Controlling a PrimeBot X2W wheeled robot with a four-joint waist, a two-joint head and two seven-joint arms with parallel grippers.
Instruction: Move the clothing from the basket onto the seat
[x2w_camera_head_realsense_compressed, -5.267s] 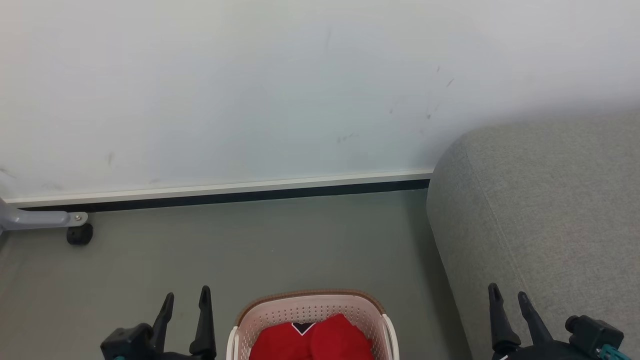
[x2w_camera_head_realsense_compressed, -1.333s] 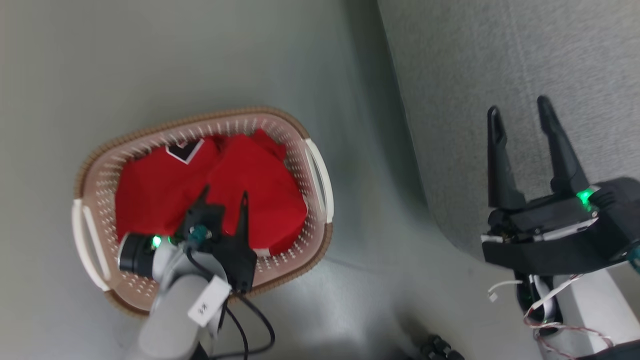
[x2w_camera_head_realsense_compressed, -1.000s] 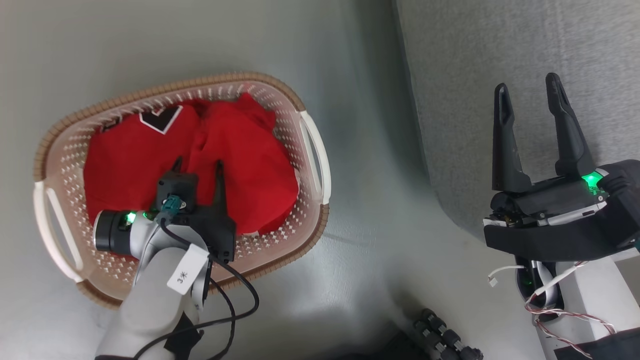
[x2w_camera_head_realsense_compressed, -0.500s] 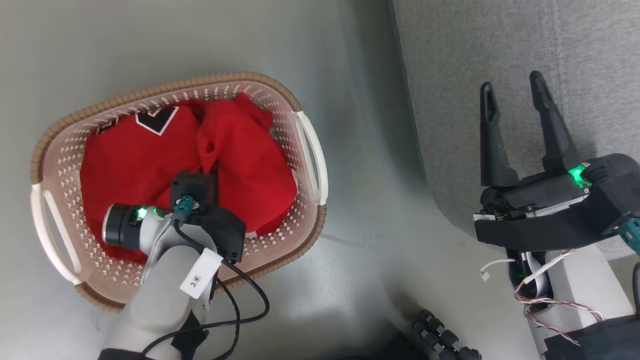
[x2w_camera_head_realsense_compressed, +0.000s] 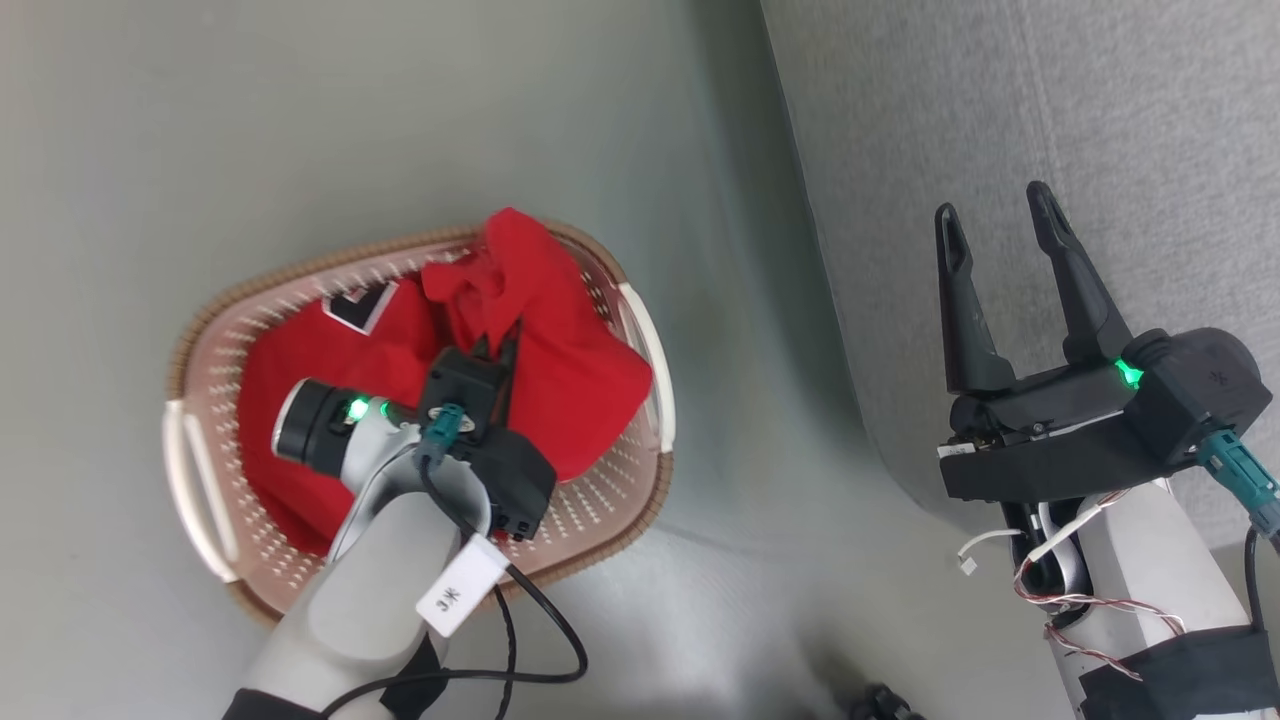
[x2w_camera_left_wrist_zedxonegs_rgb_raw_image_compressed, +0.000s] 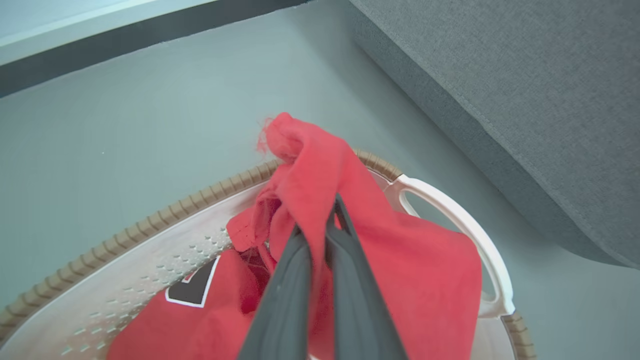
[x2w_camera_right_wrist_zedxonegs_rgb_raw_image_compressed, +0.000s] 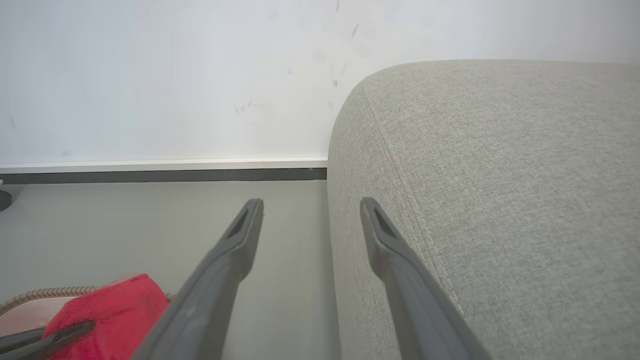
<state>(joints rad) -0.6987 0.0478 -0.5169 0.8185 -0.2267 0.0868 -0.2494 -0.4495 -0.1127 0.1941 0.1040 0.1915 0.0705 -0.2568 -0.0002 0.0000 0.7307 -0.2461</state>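
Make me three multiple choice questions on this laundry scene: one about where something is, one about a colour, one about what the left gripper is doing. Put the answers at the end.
1. Where is the basket relative to the seat?
A. on top of it
B. on the floor beside it
C. tucked under it

2. What colour is the clothing?
A. red
B. blue
C. green

3. What is the left gripper doing?
A. wide open over the floor
B. shut on the basket's handle
C. shut on the clothing

Answers:
1 B, the basket stands on the grey floor next to the seat's edge.
2 A, the fabric is red, with a dark V-neck on one piece.
3 C, the left wrist view shows its fingers pressed together on a raised red fold.
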